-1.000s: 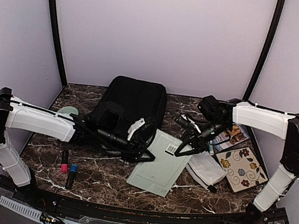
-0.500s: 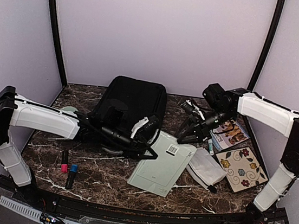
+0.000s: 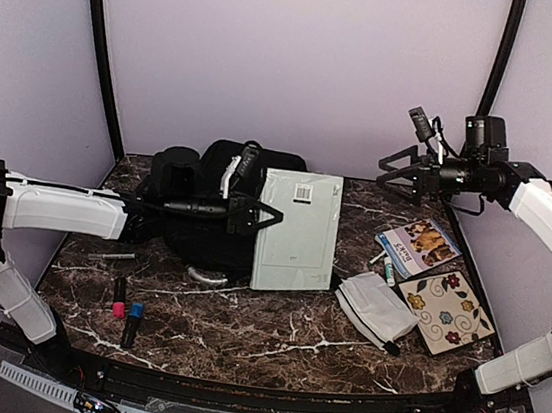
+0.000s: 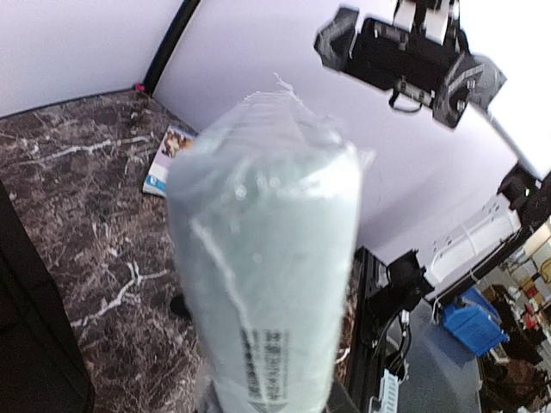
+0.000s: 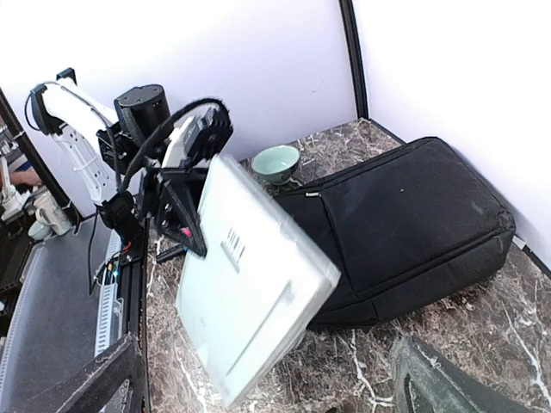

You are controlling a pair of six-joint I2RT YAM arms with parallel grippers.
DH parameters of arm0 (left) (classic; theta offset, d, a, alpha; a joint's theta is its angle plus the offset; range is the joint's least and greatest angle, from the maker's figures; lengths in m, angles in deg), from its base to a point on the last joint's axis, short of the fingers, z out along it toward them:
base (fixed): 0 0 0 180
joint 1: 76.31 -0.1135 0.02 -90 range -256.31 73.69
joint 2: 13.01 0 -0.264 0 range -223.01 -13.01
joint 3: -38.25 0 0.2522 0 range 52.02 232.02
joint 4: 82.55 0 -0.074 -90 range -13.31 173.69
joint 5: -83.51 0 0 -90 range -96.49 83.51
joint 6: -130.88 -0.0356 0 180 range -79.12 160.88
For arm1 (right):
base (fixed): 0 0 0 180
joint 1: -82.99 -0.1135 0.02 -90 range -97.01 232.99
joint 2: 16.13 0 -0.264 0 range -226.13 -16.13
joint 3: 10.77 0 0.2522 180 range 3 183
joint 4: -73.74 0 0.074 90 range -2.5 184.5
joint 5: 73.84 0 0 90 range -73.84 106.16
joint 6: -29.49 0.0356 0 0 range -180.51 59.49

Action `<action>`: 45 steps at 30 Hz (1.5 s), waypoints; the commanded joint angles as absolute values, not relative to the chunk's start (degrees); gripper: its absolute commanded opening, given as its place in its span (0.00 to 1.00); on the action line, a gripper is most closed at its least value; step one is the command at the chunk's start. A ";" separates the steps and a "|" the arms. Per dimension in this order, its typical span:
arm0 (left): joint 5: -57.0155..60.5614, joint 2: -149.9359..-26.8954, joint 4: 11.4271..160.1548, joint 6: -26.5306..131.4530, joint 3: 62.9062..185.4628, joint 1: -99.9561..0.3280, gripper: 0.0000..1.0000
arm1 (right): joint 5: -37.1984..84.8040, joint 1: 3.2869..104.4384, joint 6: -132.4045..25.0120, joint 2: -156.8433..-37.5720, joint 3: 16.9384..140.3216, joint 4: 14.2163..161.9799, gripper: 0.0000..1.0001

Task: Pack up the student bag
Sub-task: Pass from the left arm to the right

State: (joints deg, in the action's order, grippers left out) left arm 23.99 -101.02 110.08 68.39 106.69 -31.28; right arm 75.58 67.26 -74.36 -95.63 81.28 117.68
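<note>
The student bag (image 3: 206, 243), a big black backpack, lies at the back of the table (image 3: 238, 348), and in the right wrist view the student bag (image 5: 405, 224) lies flat. My left gripper (image 3: 260, 215) is shut on the left edge of a pale green plastic-wrapped pad (image 3: 298, 231), holding it upright in front of the bag. The pad (image 4: 267, 258) fills the left wrist view and hides the fingers. My right gripper (image 3: 401, 172) hangs open and empty high at the back right, away from the pad (image 5: 250, 292).
A white pouch (image 3: 374, 309), a picture book (image 3: 422, 247), a floral notebook (image 3: 450, 309) and a small pen (image 3: 389, 271) lie on the right. Two markers (image 3: 124, 309) lie at the front left. A green bowl (image 5: 277, 161) sits to the left of the bag.
The right gripper let go of the pad, opened wide and rose to the back right. The left arm lifted the pad from a tilt above the table to upright before the bag.
</note>
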 commanded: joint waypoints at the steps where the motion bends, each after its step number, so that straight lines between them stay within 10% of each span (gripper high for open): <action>1: 24.23 -97.15 127.81 77.94 107.29 -32.96 0.00 | 78.51 68.10 -64.22 -93.59 74.39 106.57 1.00; 22: 28.83 -104.77 148.49 95.93 106.89 -33.59 0.00 | 83.32 57.26 -56.21 -100.51 68.59 107.16 0.67; 43: 28.56 -106.22 144.37 93.45 106.84 -33.64 0.00 | 88.96 57.22 -45.99 -98.56 62.25 94.80 0.07; 45: 28.50 -106.17 140.95 92.57 107.32 -33.92 0.13 | 88.46 57.43 -44.63 -98.68 61.49 93.48 0.00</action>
